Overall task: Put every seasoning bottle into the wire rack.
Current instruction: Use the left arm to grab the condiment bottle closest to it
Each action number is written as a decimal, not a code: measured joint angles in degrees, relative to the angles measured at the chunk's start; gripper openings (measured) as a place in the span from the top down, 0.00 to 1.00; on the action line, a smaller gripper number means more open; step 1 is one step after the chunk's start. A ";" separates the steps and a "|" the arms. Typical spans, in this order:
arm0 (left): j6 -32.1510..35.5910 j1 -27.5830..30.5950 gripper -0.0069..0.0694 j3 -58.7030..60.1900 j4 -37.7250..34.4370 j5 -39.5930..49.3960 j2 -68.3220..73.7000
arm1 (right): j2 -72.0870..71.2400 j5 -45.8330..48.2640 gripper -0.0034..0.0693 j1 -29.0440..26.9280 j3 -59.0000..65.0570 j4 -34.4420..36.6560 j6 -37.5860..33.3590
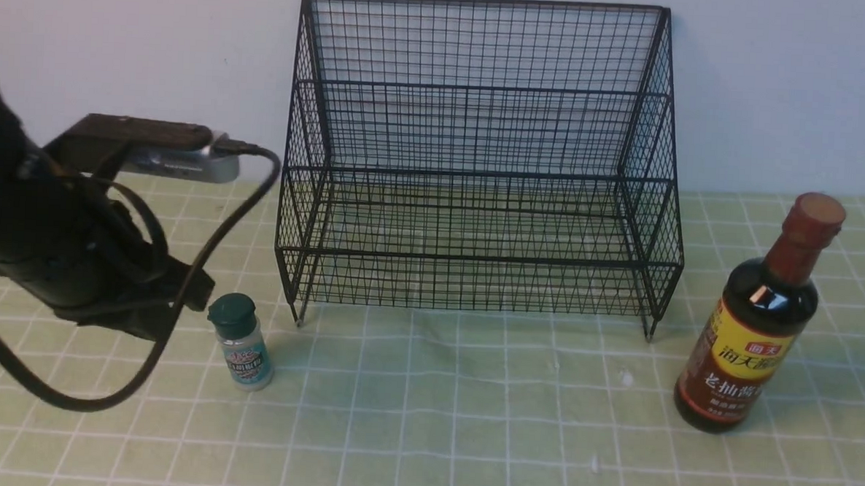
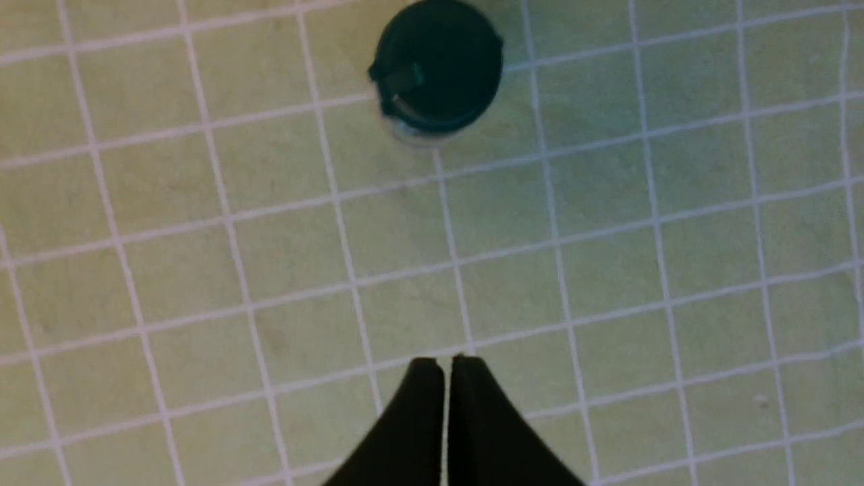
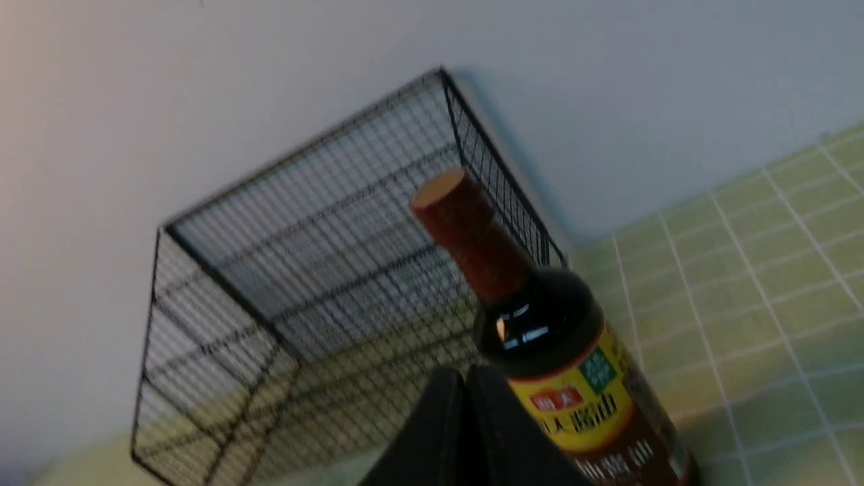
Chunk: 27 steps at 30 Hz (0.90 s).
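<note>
The left gripper [image 2: 445,368] shows in its own wrist view as two black fingers pressed together with only a hairline slit between them, holding nothing. It hangs over a pale green cloth with a white grid [image 2: 202,270]. Out beyond the tips, apart from them, stands a small clear shaker with a dark green cap and teal label [image 2: 435,67], seen from above so that little more than the round cap shows. In the right wrist view the right gripper [image 3: 466,378] is likewise drawn together, its dark fingers meeting in a point. A tall dark soy-sauce bottle with a brown-red cap and yellow-and-red label [image 3: 553,351] rises out beyond the tips, clear of them. Behind the bottle stands a large black wire-mesh rack in two stepped tiers [image 3: 304,270], backed by a plain pale wall [image 3: 607,81]. The front view sets it all out. The black left arm [image 1: 53,241] reaches in from the left with a dark cable [image 1: 244,213] looping off it, and the shaker stands upright on the cloth just beside the arm's front end — near the rack's left front leg, outside the rack. The soy-sauce bottle stands upright on the cloth to the right of the rack, near its right front corner — also outside it.
</note>
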 joint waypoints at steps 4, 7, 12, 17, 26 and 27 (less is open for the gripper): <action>0.19 -1.76 0.92 -2.83 0.72 -1.60 1.86 | 7.43 8.96 0.97 2.10 -7.47 -0.26 -7.47; 1.92 -1.97 0.85 -4.88 1.54 -3.48 3.04 | 12.56 13.33 0.97 2.54 -11.08 -0.26 -12.31; 2.65 -2.01 0.62 -5.35 2.07 -5.98 5.97 | 14.35 14.05 0.97 2.58 -11.08 0.15 -13.58; 2.46 -2.01 0.34 -5.35 2.38 -10.39 11.15 | 14.35 14.22 0.97 2.58 -11.10 0.81 -14.13; 2.00 -2.01 0.17 -5.35 3.42 -12.65 18.84 | 14.35 15.63 0.97 2.58 -11.10 0.87 -14.41; 1.95 -2.01 0.17 -5.35 3.42 -13.00 19.68 | 14.35 15.77 0.97 2.58 -11.10 0.87 -14.41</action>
